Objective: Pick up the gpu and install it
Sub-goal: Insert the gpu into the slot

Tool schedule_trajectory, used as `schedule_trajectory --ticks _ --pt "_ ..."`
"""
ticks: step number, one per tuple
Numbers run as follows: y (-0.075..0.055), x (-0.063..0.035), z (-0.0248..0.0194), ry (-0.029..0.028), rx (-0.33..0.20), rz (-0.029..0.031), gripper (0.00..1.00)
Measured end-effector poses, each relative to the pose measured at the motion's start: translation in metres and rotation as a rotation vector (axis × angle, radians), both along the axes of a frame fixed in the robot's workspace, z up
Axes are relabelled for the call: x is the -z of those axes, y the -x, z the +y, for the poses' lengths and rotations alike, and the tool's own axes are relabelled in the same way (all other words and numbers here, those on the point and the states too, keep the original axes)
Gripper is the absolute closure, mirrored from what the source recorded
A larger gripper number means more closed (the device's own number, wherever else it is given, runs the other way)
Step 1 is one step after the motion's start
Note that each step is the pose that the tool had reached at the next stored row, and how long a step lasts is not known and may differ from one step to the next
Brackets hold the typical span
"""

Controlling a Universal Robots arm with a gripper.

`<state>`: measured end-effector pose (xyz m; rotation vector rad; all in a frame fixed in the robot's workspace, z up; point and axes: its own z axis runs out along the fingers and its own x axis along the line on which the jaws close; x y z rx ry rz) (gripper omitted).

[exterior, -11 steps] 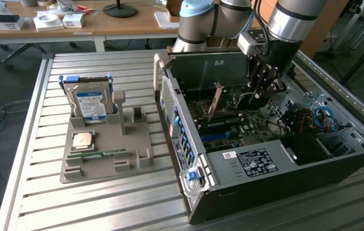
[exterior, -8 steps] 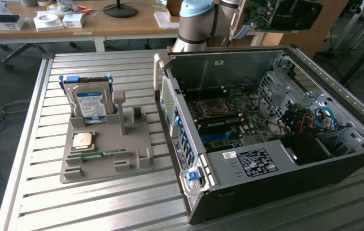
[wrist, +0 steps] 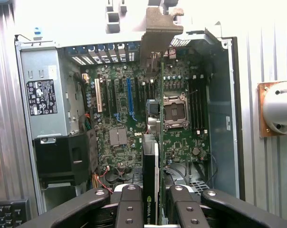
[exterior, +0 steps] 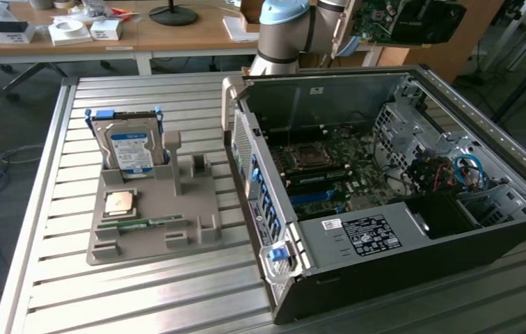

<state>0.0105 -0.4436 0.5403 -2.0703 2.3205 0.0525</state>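
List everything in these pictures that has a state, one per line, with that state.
computer case, on its side, open.
gripper, shut on the gpu.
gpu, held edge-on over the computer case, not installed.
hard drive, upright in the grey holder.
memory stick, standing on its long edge in the grey holder.

tool (wrist: 155, 203) grips gpu (wrist: 151, 166) edge-on over the exposed motherboard (wrist: 119, 118).

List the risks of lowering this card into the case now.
The gpu, held in the jaws, looks offset from the blue slot, nearer the processor socket; lowered so, it might strike board parts. Its metal bracket could catch on the case's rear wall.
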Motion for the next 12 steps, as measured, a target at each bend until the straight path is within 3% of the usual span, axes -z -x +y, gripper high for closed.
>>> schedule_trajectory --ticks 12 --pt "0.0 0.0155 0.0 0.0001 0.0 0.0 0.74"
